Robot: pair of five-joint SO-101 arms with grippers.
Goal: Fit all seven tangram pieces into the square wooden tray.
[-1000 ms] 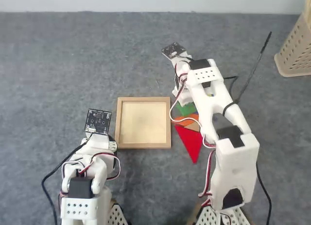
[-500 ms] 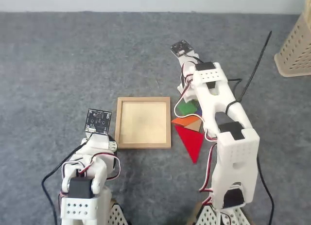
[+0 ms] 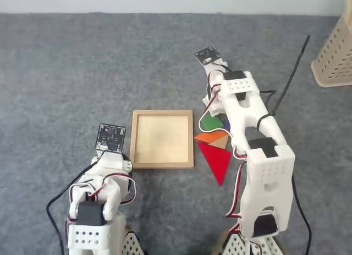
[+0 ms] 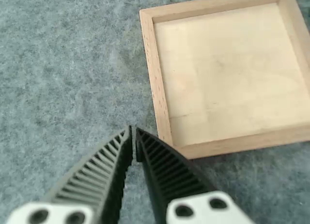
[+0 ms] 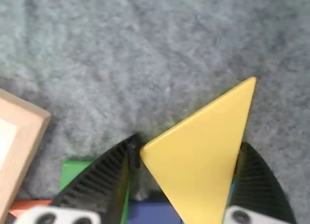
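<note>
Status: right gripper clamping yellow triangle | left gripper closed, nothing held, near tray

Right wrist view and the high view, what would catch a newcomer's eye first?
The yellow triangle, held in the right gripper over the grey carpet. Then the square wooden tray at the middle, no piece in it yet, with the red triangle lying beside it.

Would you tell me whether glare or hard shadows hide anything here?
High view: even, soft light, no glare on the wooden tray. Left wrist view: only a thin shadow inside the tray's rim. Right wrist view: yellow triangle evenly lit, shade beneath it.
</note>
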